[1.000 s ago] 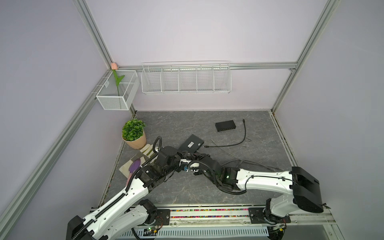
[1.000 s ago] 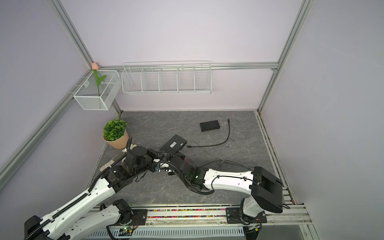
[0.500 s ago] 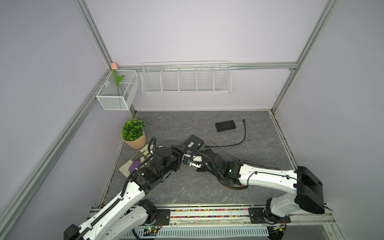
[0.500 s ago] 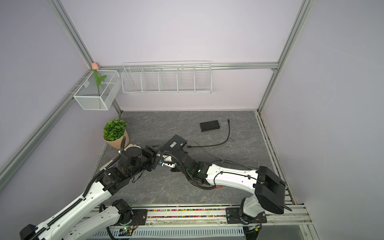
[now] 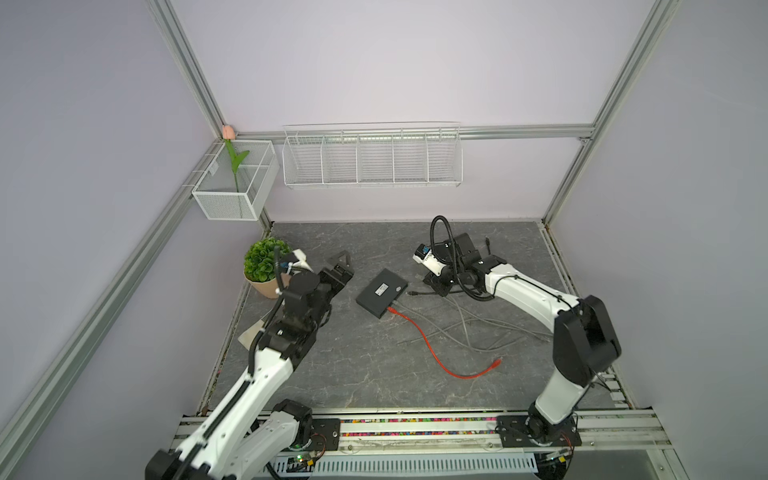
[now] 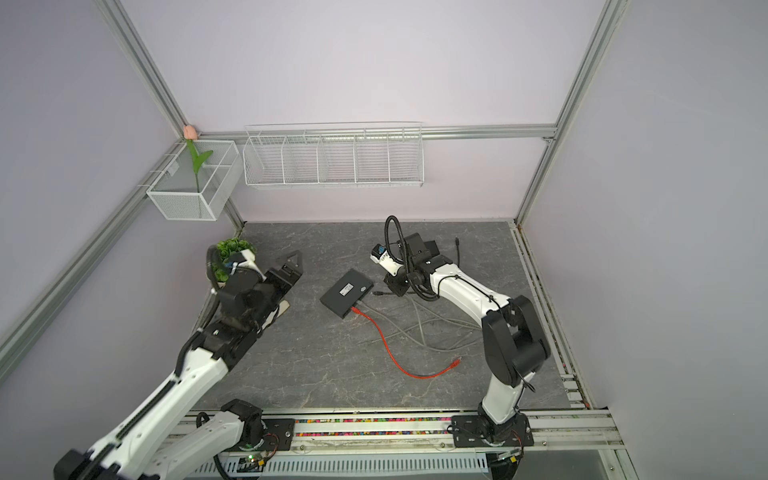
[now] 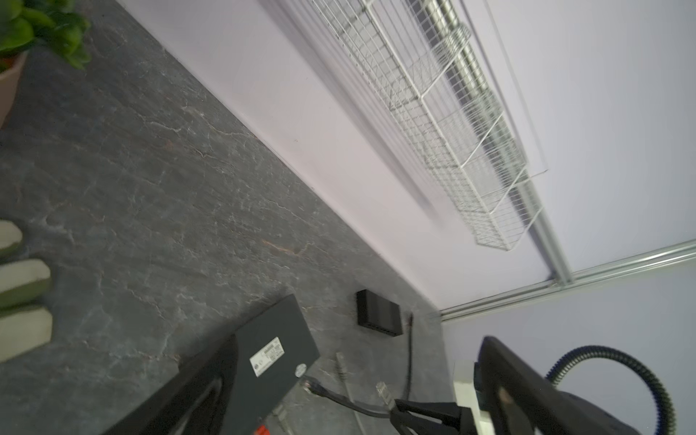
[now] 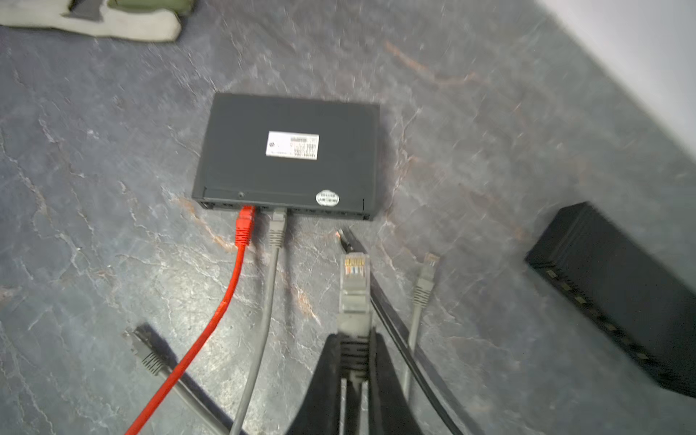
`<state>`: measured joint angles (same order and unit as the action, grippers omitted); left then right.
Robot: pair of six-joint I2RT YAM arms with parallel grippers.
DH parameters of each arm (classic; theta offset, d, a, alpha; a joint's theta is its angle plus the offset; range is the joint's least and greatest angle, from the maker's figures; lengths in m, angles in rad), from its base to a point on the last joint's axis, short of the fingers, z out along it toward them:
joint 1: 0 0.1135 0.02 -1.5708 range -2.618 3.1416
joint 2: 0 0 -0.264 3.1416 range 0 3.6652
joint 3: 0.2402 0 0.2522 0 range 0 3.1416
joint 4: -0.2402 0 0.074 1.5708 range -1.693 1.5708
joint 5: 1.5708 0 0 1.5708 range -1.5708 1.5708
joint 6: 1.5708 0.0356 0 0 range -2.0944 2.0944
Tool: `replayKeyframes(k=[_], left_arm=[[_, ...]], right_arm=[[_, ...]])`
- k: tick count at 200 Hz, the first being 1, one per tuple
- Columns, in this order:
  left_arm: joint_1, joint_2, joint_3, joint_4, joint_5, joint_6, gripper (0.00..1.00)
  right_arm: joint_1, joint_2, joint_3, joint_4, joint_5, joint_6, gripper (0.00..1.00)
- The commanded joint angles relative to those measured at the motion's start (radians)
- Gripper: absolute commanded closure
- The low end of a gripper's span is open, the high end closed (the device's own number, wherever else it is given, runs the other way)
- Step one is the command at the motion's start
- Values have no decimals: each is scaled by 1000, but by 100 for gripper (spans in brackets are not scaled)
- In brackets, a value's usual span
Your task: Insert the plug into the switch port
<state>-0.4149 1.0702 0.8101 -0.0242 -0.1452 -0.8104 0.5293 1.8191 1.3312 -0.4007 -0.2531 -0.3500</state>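
The black switch [image 5: 382, 291] [image 6: 347, 291] [image 8: 290, 154] [image 7: 271, 339] lies flat mid-table. A red cable [image 8: 244, 226] and a grey cable [image 8: 277, 226] sit in ports on its near side. My right gripper [image 8: 354, 339] [image 5: 436, 286] [image 6: 397, 286] is shut on a grey plug [image 8: 354, 278] [image 7: 384, 391]. The plug points at the port side, a short way off and toward its right end. My left gripper [image 5: 340, 268] [image 6: 291, 266] [image 7: 348, 395] stands open and empty, left of the switch and apart from it.
A second black box [image 8: 617, 286] [image 7: 378, 314] lies near the back wall. Loose grey cables [image 5: 469, 328] and a black cable [image 8: 344, 239] trail right of the switch. A potted plant [image 5: 264, 266] and a cloth [image 8: 113, 19] sit left. Wire baskets [image 5: 372, 158] hang on the wall.
The left gripper has opened and drawn back to the left. The right arm has swung from the meeting point at the switch's front left to its right side, still carrying the plug.
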Motion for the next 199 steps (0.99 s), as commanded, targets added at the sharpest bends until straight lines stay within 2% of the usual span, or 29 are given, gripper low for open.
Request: replayKeyframes(k=[1, 24, 42, 50, 62, 79, 97, 110, 147, 199], left_arm=[[8, 200, 138, 4, 83, 291, 6], [13, 379, 241, -36, 108, 327, 13], [14, 453, 223, 56, 112, 354, 17], [20, 491, 226, 77, 152, 364, 18], [27, 556, 274, 29, 205, 374, 21], [31, 650, 349, -49, 209, 367, 22], [40, 731, 395, -71, 274, 387, 24], [44, 777, 427, -95, 283, 385, 25], [49, 832, 443, -86, 276, 386, 26], [82, 816, 403, -51, 283, 366, 26]], right_arm=[[3, 70, 3, -44, -125, 63, 93], [5, 103, 2, 2, -120, 89, 93], [9, 122, -7, 39, -124, 111, 93], [10, 134, -6, 43, -122, 113, 93], [14, 151, -4, 57, -109, 121, 93], [21, 184, 20, 47, -113, 128, 93], [39, 217, 38, 40, -111, 123, 93], [41, 241, 49, 44, -116, 126, 93], [31, 287, 73, 73, -69, 145, 93], [-20, 332, 138, 56, 51, 151, 93]])
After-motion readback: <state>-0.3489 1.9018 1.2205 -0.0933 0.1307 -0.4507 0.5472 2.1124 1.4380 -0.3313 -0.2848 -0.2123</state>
